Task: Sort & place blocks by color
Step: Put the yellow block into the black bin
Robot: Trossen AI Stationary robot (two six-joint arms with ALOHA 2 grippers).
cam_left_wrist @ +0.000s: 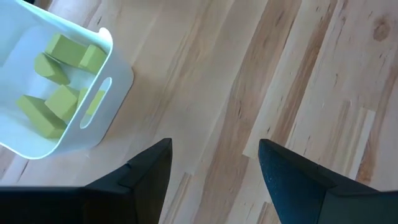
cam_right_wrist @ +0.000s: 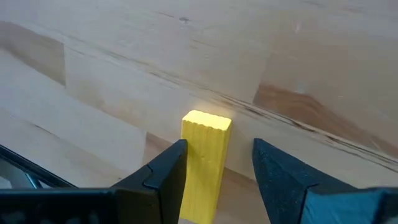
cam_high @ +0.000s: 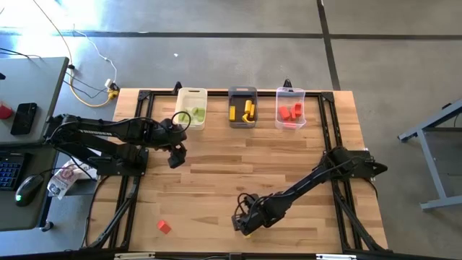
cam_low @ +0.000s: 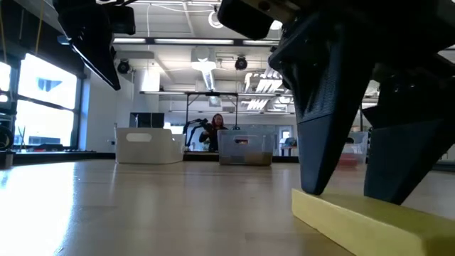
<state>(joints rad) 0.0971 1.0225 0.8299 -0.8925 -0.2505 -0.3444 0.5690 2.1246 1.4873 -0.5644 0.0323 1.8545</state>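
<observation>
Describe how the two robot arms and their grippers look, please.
Both arms are dark, almost black, built of slim jointed segments. The left gripper and the right gripper each end in two matte black fingers, wide at the base and tapering to blunt tips. No markings show.

3 bins [cam_high: 191,96], desk w/ keyboard [cam_high: 9,173]

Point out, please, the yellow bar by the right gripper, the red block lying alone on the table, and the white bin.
yellow bar [cam_right_wrist: 206,163]: right wrist view, its long top face.
red block [cam_high: 164,227]: high view, its top.
white bin [cam_left_wrist: 115,88]: left wrist view, its handled end wall.
</observation>
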